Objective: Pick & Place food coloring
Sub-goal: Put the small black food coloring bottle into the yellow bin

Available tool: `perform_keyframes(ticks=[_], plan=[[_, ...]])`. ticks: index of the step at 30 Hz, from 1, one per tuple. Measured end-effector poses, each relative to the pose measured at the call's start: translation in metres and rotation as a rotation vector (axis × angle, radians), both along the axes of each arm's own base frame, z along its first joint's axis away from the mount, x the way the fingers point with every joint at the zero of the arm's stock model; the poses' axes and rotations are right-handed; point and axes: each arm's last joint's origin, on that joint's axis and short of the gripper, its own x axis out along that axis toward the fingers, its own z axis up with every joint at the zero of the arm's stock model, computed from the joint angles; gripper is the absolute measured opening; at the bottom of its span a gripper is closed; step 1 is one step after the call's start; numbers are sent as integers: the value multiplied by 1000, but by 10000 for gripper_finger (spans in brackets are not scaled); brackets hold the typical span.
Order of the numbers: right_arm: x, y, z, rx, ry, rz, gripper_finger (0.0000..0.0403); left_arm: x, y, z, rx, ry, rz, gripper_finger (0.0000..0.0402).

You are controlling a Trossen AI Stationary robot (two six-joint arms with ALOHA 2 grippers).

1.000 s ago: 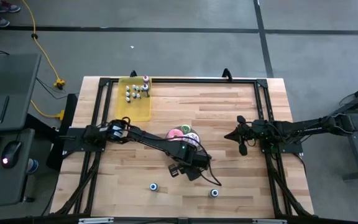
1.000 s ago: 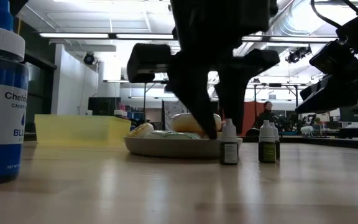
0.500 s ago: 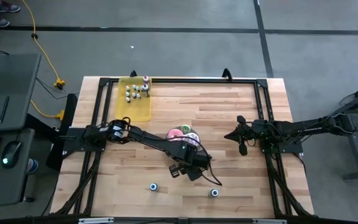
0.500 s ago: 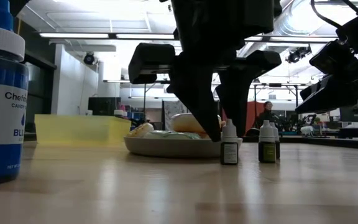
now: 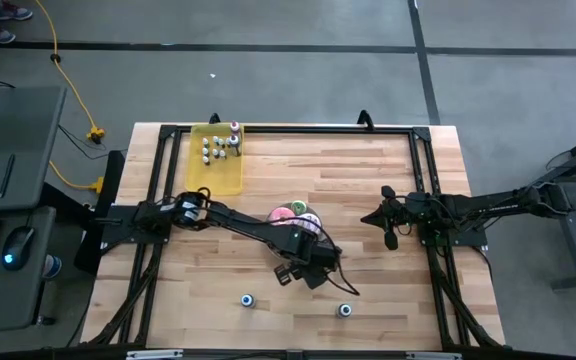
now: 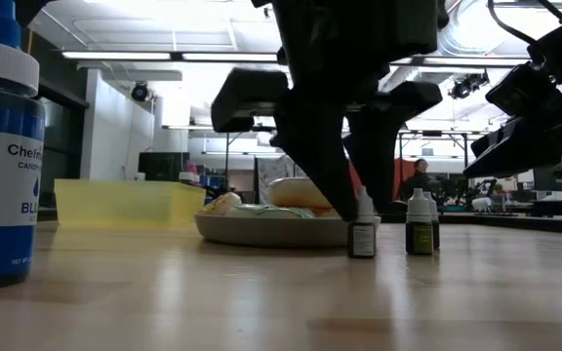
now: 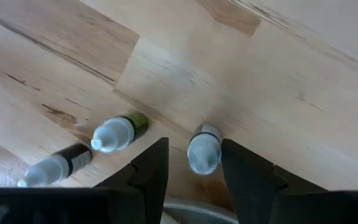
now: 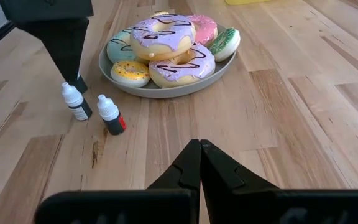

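Reaching down just beside the plate of doughnuts [image 8: 166,84], the left gripper [image 7: 194,168] has its fingers apart around one little food coloring bottle [image 7: 204,148], not squeezing yet. Many bottles already stand on the yellow tray [image 5: 216,172] far from the plate. The right gripper [image 8: 199,163], fingers together, waits nearby.

A grey concrete floor [image 5: 298,70] crossed by dark lines surrounds the wooden table [image 5: 368,170]. A yellow cable [image 5: 68,85] trails toward the table's far left corner. A desk [image 5: 8,190] with a mouse [image 5: 18,242] stands left. Ceiling strip lights [image 6: 154,56] glow behind.
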Motion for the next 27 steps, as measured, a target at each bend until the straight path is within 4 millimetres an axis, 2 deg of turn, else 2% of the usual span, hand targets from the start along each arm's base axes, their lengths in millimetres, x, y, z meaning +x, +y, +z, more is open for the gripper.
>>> perform_keyframes(ticks=[9, 20, 27], plan=[[0, 0, 0, 0, 0, 0, 0, 1, 1, -3, -14, 6, 24, 140], [0, 0, 0, 0, 0, 0, 0, 1, 1, -3, -24, 12, 54, 56], [0, 0, 0, 0, 0, 0, 0, 1, 1, -3, -39, 18, 97, 55]])
